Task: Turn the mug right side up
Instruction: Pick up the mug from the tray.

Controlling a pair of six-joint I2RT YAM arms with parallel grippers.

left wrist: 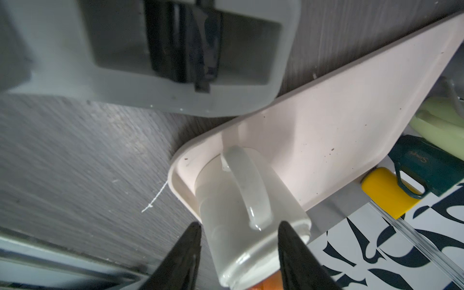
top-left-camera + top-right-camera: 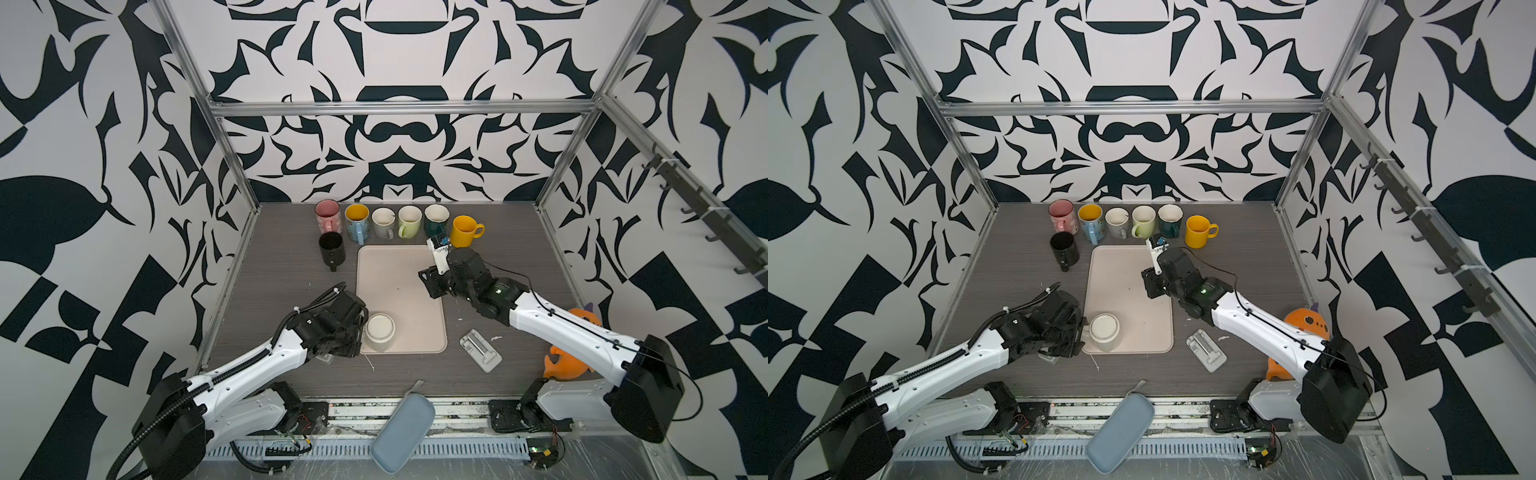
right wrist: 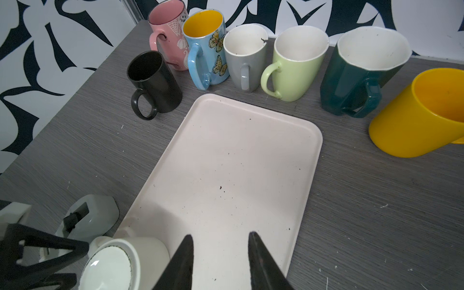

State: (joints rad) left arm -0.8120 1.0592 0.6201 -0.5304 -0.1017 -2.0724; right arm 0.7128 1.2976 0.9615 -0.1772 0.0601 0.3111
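Observation:
The cream mug [image 2: 379, 330] [image 2: 1104, 330] stands upside down, base up, in the near left corner of the pale pink tray [image 2: 399, 270] [image 2: 1125, 270]. My left gripper [image 2: 359, 332] [image 2: 1081, 332] reaches in from the left at mug height. In the left wrist view the mug [image 1: 233, 221] sits between the open fingers of my left gripper [image 1: 239, 226], its handle [image 1: 246, 188] facing the camera; one finger has a gap to the wall, the other [image 1: 288, 241] overlaps the base edge. My right gripper [image 2: 430, 284] [image 3: 221, 234] hovers open over the bare tray [image 3: 226, 150], holding nothing.
Several upright mugs line the back edge, ending in a yellow one [image 2: 465, 230]; a black mug [image 2: 331, 248] stands left of the tray. A grey plastic piece [image 2: 480, 349] lies right of the tray, another [image 1: 150, 62] under my left wrist. A blue-grey case [image 2: 403, 428] and an orange toy [image 2: 569, 361] sit near the front.

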